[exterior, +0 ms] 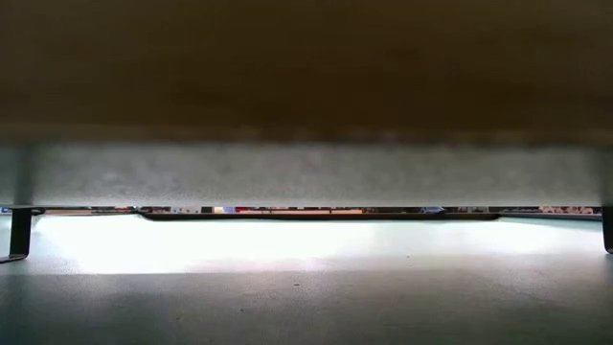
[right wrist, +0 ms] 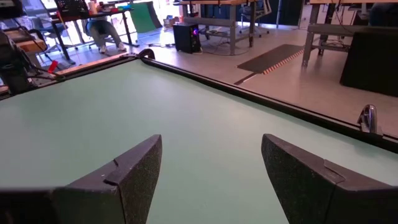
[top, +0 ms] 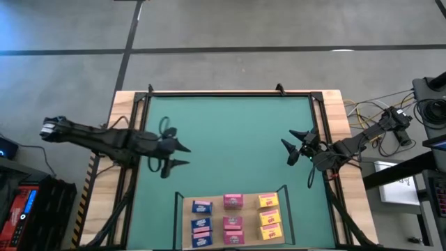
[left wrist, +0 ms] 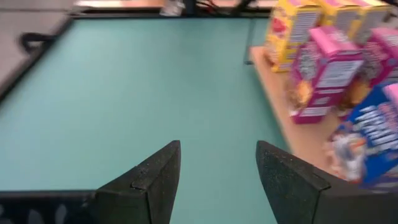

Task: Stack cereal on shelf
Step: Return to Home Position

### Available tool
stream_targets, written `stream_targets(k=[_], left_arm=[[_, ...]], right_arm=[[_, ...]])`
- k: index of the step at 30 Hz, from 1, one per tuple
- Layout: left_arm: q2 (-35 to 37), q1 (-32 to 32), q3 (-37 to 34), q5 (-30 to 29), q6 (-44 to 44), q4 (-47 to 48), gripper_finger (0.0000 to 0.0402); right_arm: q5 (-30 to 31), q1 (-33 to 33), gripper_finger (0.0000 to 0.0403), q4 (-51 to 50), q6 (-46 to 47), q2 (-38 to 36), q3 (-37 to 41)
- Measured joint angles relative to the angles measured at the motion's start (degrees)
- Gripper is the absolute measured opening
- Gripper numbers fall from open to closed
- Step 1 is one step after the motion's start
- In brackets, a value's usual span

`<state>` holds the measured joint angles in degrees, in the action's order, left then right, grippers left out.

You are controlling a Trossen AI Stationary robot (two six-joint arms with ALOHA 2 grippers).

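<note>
- The cereal (top: 233,222) is stood in three colour columns on the shelf (top: 249,213), at the table's edge at the bottom of the high view.
- The left gripper (left wrist: 217,146) is held released, clear of the cereal.
- The right gripper (right wrist: 211,140) is held released, further off.

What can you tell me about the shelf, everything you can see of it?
The shelf is a flat light-wood board with thin dark posts at the corners in view, lying at one edge of the green mat. On it stand three columns of small cardboard boxes, three each: blue boxes, pink boxes, yellow boxes. The left gripper and right gripper hang open over the mat, apart from it.
</note>
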<state>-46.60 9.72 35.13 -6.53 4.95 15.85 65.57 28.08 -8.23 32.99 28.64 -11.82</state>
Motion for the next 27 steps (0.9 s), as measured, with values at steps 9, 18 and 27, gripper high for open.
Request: stream_targets(k=[9,18,27], left_arm=[[16.46,-0.02,-12.98,-5.99,1.99,-1.23,0.0192],[24.06,-0.02,-18.47,-6.73,3.07,-0.36,0.0192],[28.21,-0.02,-20.94,-10.5,7.49,-0.34,0.0192]], right_arm=[[-0.01,0.01,0.0265,0.0,0.0,0.02,0.0],[0.0,0.0,0.0265,0.0,0.0,0.01,-0.01],[0.0,-0.01,0.0265,0.0,0.0,0.02,-0.01]])
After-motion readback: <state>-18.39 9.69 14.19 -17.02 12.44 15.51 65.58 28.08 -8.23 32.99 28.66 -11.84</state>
